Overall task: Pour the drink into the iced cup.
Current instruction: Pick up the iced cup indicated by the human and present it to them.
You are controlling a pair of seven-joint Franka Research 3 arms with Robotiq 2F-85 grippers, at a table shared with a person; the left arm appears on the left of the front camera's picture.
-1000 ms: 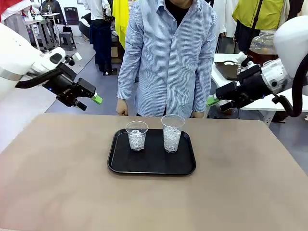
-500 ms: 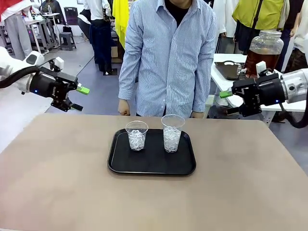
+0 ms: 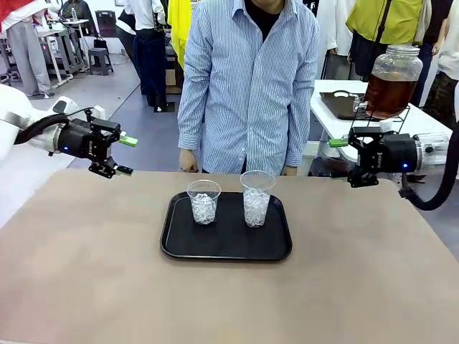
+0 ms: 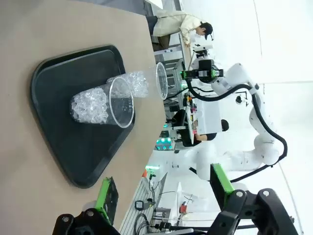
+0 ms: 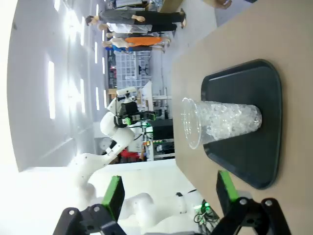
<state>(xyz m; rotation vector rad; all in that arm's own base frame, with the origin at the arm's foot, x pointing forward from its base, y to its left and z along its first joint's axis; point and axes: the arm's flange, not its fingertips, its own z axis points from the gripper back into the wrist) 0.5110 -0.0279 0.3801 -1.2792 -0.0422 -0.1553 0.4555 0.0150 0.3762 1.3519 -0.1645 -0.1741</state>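
Drink [image 3: 388, 99] looks like the amber stuff in the big jar [image 3: 392, 72] on the side table [image 3: 330, 87] behind your right gripper [image 3: 346, 162], well apart from the short iced cup [image 3: 204, 202] and tall iced cup [image 3: 256, 198] on the tray [image 3: 179, 245]. Left gripper [image 3: 123, 155] and right both hang spread wide and empty, flanking the tray, I'd guess so either can reach.

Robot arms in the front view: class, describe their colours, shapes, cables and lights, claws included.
The left arm and right arm are glossy white rounded tubes. The left claw and right claw are black, angular two-finger units tipped with bright green pads. A thick black cable runs along the left wrist, another under the right. A small blue light glows on each black wrist.
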